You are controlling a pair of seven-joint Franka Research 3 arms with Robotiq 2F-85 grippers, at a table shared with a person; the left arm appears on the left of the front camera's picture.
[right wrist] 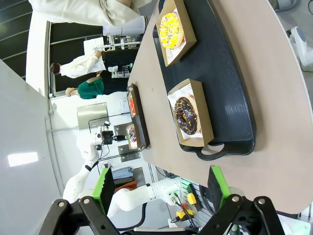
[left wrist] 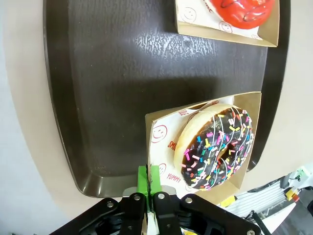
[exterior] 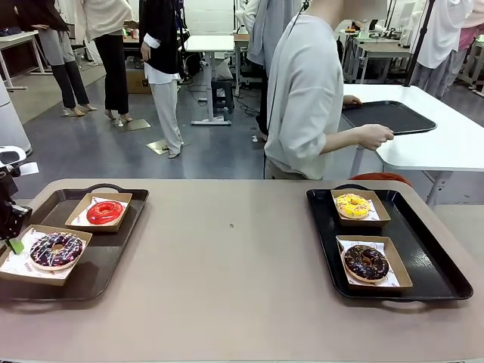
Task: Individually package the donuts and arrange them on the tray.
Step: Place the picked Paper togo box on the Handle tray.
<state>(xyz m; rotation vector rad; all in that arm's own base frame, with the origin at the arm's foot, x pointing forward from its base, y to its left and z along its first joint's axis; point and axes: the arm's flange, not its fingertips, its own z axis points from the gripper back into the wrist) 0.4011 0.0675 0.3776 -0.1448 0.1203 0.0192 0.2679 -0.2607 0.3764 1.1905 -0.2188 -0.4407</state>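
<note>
The left gripper (left wrist: 149,188) is clamped on the near edge of the sprinkled donut's (left wrist: 215,146) cardboard box (left wrist: 159,134) on the left tray (exterior: 125,219), beside the red donut (exterior: 105,212). The right gripper (right wrist: 161,188) hangs with jaws apart, near the right tray (exterior: 431,261) holding the yellow donut (exterior: 352,205) and chocolate donut (exterior: 366,262).

My left end effector (left wrist: 150,183), fingers shut, pinches the sprinkled donut's (left wrist: 215,145) cardboard box (left wrist: 164,129) on a dark tray (left wrist: 107,73).

White arms; black jaws, green pads (right wrist: 104,182), silver screws.
</note>
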